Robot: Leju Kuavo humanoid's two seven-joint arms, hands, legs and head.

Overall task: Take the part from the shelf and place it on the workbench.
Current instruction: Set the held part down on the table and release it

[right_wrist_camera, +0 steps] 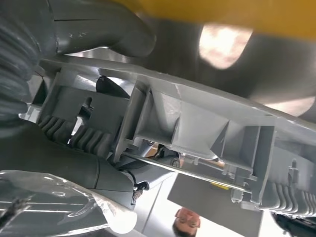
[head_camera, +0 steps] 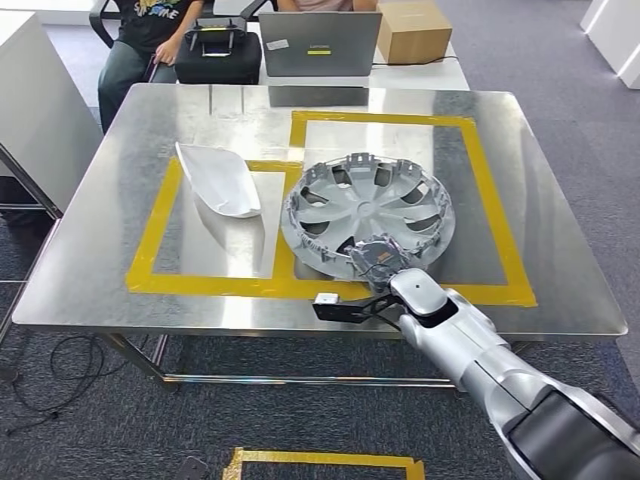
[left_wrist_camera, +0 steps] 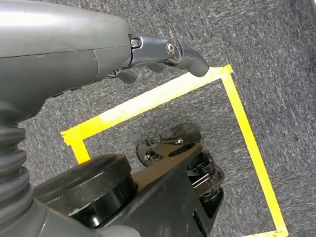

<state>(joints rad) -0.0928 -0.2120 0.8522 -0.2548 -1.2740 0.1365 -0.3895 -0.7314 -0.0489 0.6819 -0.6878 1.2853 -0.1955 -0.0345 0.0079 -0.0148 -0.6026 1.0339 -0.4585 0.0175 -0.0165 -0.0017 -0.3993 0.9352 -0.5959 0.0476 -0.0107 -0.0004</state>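
Observation:
The part, a silver hubcap (head_camera: 370, 210), lies inner side up on the metal workbench (head_camera: 98, 270), over the left edge of the right-hand yellow tape rectangle. My right hand (head_camera: 377, 262) grips its near rim. In the right wrist view the thumb (right_wrist_camera: 104, 29) lies on one side of the ribbed grey rim (right_wrist_camera: 193, 118) and the dark fingers (right_wrist_camera: 67, 163) on the other. My left hand (left_wrist_camera: 111, 44) hangs over the grey carpet, fingers stretched out, holding nothing.
A white curved panel (head_camera: 219, 180) lies in the left tape rectangle. Behind the workbench a table carries a laptop (head_camera: 320, 42), a black case (head_camera: 217, 52) and a cardboard box (head_camera: 413, 30), with a person (head_camera: 143, 40) seated there. A white cabinet (head_camera: 38, 110) stands at the left.

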